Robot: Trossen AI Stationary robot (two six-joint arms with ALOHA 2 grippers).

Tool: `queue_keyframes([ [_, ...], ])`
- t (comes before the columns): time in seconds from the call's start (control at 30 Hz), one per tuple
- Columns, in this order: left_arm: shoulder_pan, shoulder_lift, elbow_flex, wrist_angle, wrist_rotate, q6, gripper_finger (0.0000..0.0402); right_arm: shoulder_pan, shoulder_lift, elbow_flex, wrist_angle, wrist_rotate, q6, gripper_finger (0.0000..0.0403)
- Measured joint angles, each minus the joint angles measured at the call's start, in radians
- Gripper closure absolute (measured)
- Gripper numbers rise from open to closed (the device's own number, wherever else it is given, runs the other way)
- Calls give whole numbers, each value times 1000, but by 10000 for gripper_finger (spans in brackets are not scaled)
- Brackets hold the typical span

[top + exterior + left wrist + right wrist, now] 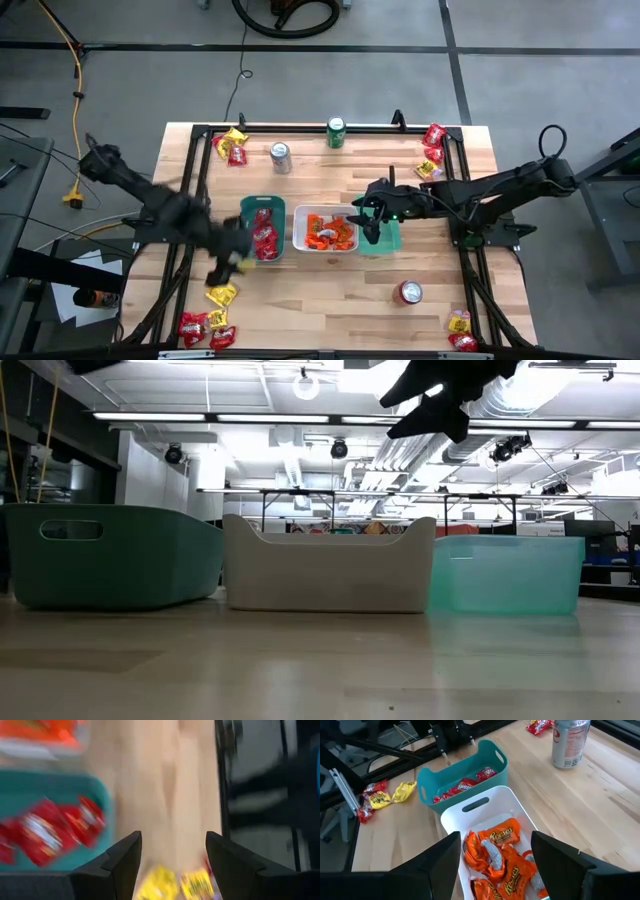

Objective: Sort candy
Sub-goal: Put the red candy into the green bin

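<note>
While my left pincer (228, 262) is hovering wide over yellow candy (222, 294) near the desk's front-left corner, I am risking pinching two packets together.

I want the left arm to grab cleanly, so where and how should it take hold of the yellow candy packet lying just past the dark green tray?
Probably grip the yellow candy packet across its flat crinkly middle, coming straight down from above. It lies flat on the wooden table, apart from the green tray, so no side gives purchase. The left end effector is already open near it.
</note>
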Motion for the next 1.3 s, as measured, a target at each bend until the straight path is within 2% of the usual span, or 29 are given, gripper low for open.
queue_keyframes([
  [0.17, -243, 93, -37, 32, 18, -111, 195, 0, 3, 0, -7, 0, 0, 165],
  [0.27, -365, 168, -50, 66, -20, -116, 195, 0, 3, 0, -21, 0, -1, 165],
  [0.43, -475, 321, -50, 231, -72, -111, 195, 0, 3, 0, -51, 0, 0, 165],
  [0.57, -496, 433, -49, 446, -19, -200, 195, 0, 3, 0, -72, 0, 0, 165],
  [0.67, -495, 508, -37, 502, -3, -311, 195, 0, 3, 0, -85, 0, 0, 165],
  [0.9, -487, 622, -8, 457, -8, -430, 195, 0, 3, 0, -140, 0, 0, 165],
  [1.3, -481, 635, -13, 283, -22, -563, 195, 0, 3, 0, -190, -1, -6, 165],
])
